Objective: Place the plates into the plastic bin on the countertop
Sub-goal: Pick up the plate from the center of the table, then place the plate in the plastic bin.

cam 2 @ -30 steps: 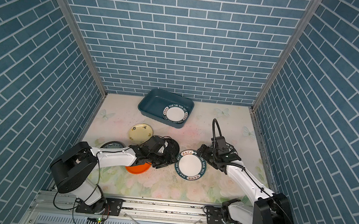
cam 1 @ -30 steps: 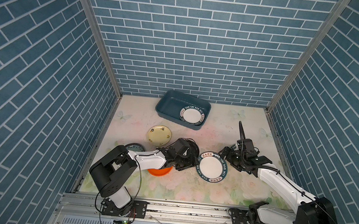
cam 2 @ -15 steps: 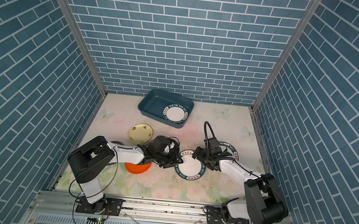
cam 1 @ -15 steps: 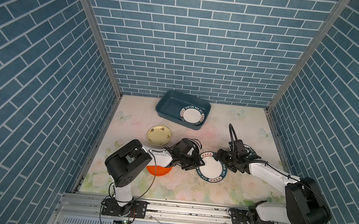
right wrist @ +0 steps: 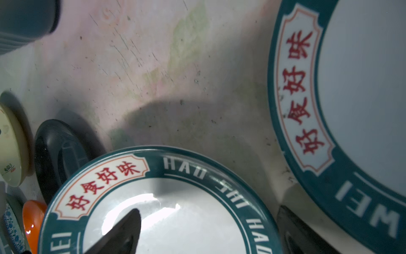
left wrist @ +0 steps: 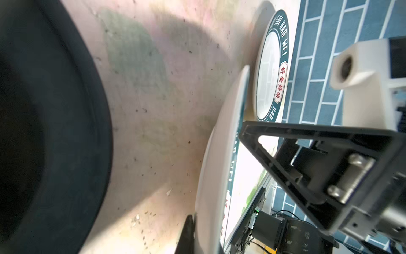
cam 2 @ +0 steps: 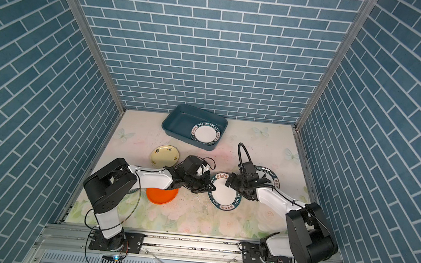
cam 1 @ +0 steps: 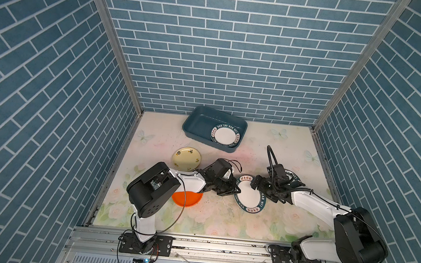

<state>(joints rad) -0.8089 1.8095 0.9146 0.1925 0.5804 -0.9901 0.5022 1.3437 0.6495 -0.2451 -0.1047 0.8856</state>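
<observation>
Two claws at lettered plate [cam 1: 249, 199] | left claw [cam 1: 236, 190] clamped on its rim | right claw [cam 1: 254, 184] spread wide astride its rim

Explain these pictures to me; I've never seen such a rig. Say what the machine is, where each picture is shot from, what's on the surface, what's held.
Two robot arms stand at the front of a flowery countertop, each ending in a two-fingered claw. Two pictures look down from overhead; two come from wrist cameras. A teal plastic bin holds one lettered plate. Outside it lie a yellow plate, an orange plate, a black plate, a middle lettered plate and a third lettered plate under the right arm. The left claw is shut on the middle lettered plate's rim. The right claw is open, its fingers astride that plate's opposite rim.
</observation>
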